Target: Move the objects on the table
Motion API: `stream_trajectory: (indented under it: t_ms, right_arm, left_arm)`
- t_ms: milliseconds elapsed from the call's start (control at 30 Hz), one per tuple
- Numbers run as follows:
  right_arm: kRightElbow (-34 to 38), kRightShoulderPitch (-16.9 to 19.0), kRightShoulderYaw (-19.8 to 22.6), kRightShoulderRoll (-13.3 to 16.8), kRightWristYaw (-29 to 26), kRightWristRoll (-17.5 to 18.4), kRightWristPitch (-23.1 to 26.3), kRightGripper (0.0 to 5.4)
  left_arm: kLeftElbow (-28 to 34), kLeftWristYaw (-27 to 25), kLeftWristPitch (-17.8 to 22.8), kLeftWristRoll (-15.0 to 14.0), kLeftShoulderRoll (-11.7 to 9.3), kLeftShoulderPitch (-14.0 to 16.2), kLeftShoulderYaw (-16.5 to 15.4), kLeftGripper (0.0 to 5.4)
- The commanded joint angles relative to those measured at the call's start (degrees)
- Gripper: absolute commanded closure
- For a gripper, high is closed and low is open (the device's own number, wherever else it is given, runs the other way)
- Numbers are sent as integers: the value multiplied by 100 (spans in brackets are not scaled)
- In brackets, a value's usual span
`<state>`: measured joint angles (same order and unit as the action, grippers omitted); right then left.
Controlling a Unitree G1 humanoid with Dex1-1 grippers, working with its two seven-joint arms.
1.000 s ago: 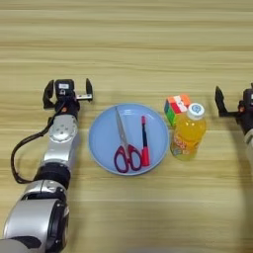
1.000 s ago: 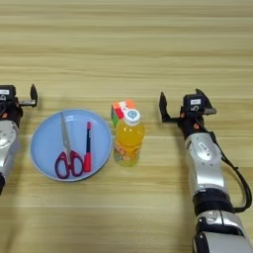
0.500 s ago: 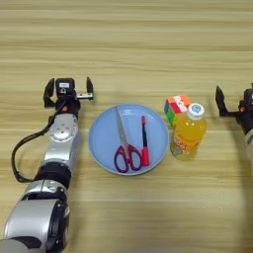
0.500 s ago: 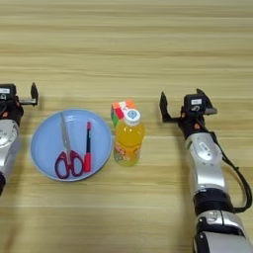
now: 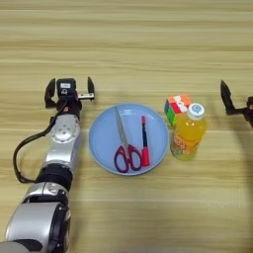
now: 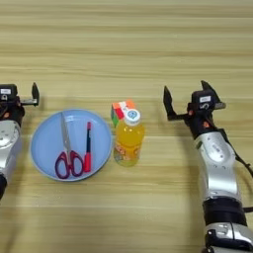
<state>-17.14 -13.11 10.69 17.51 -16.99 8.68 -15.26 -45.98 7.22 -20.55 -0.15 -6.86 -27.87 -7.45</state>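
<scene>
An orange-drink bottle (image 5: 188,137) with a white cap stands upright on the table (image 5: 128,44), just right of the plate. A multicoloured puzzle cube (image 5: 177,107) sits right behind it, touching or nearly so. Red-handled scissors (image 5: 125,148) and a slim red pen (image 5: 145,141) lie side by side on the round light-blue plate (image 5: 101,141). My left gripper (image 5: 69,91) is held open above the table left of the plate, holding nothing. Over on the other side, my right gripper (image 6: 189,98) is open and holds nothing, standing apart from the bottle.
Both forearms lie along the table's near part, the left arm (image 5: 59,153) beside the plate and the right arm (image 6: 217,168) at the far right. A black cable (image 5: 20,158) loops out from the left arm.
</scene>
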Motion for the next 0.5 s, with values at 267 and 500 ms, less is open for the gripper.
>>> stream_trajectory:
  t_ms: [267,500]
  right_arm:
    - [679,492,346,1237,-1500,676,933,3]
    - [164,606,537,1775,-3029,1284,922,3]
  left_arm:
    - [45,71,116,67,62,-3,57,0]
    - [42,97,122,66,64,-11,86,0]
